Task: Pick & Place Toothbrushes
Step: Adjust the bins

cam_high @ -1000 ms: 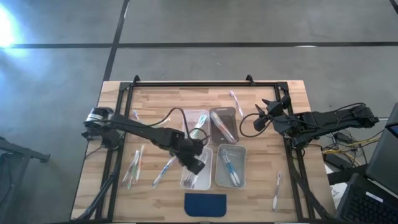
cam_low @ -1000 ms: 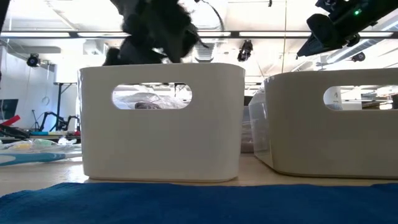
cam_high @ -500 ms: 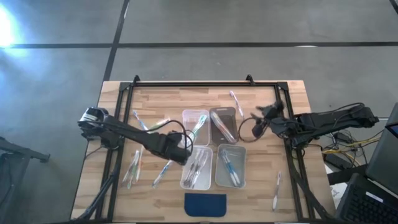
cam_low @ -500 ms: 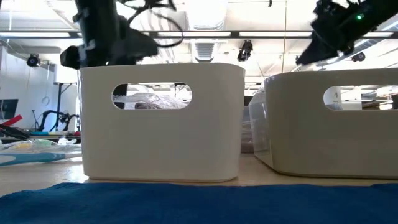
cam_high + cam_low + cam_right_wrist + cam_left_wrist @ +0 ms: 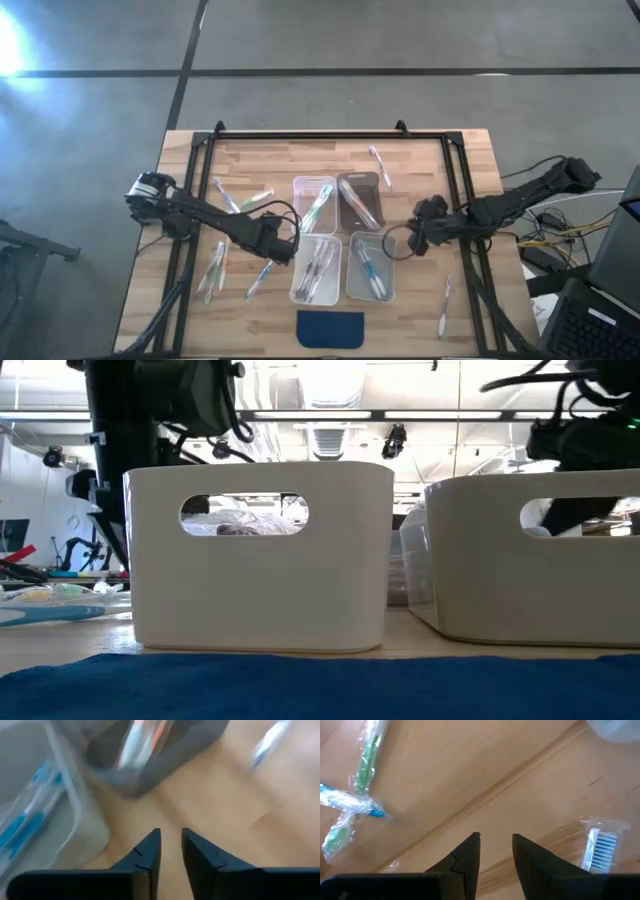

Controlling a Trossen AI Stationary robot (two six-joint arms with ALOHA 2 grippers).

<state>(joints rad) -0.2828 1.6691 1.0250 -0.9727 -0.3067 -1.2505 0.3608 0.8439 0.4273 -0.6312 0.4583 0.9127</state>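
Note:
Wrapped toothbrushes lie flat on the wooden table: some at the left (image 5: 215,265), one by the near-left bin (image 5: 262,276), one at the far side (image 5: 380,166) and one at the right (image 5: 445,300). More lie inside three clear bins (image 5: 340,235) and a dark brown one. My left gripper (image 5: 284,250) points down at bare wood just left of the near-left bin (image 5: 315,270). It is open and empty (image 5: 496,840), with a blue-bristled toothbrush head (image 5: 600,851) beside it. My right gripper (image 5: 414,241) hangs right of the near-right bin (image 5: 372,266), its fingers a narrow gap apart (image 5: 171,834) and empty.
A dark blue pad (image 5: 330,328) lies at the near edge, in front of the bins. A black frame (image 5: 300,135) runs along the table's far edge and sides. Green and blue wrapped toothbrushes (image 5: 360,780) lie crossed near my left gripper. Bare wood lies below both grippers.
My left gripper has gone from above the near-left bin toward the table's left edge, sinking and tipping to point down. My right gripper has come from the far right toward the near edge and down, and now hangs beside the near-right bin.

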